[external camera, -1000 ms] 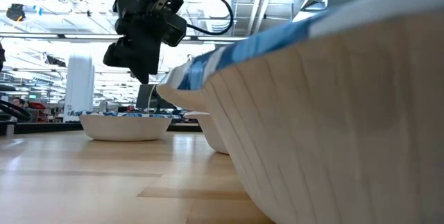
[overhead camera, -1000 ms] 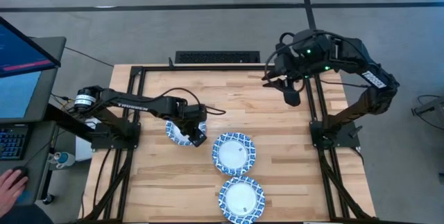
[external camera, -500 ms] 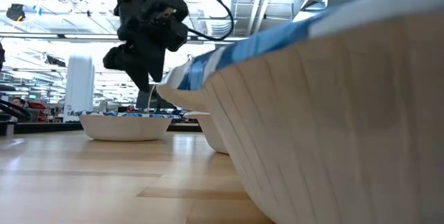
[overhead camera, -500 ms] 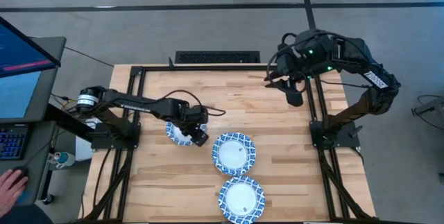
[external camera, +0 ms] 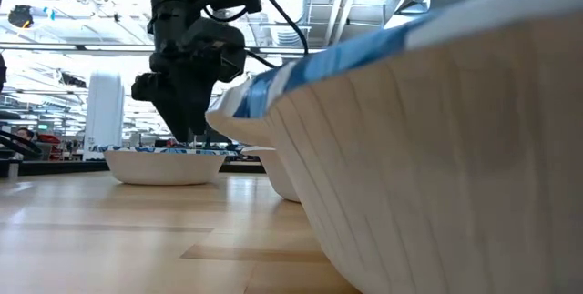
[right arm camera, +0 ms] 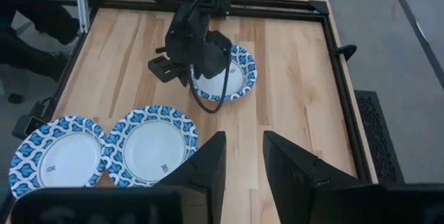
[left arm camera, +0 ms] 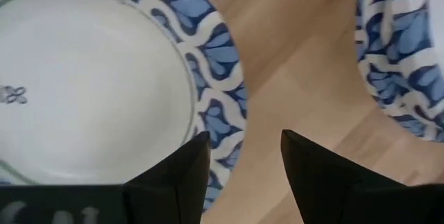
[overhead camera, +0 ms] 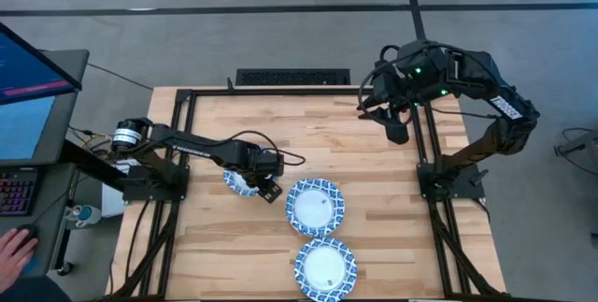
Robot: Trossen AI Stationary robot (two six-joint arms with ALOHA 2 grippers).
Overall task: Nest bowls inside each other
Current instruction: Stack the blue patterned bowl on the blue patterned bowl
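The left pincer has dropped low over the last second, and now we see its tips right down at the rim of the left bowl, fingers apart and straddling that patterned edge. We judge a grasp is close, the first step toward nesting. The middle bowl sits just beside it on the tabletop, the near bowl just beyond that. The right pincer waits high over the far right corner, fingers apart.
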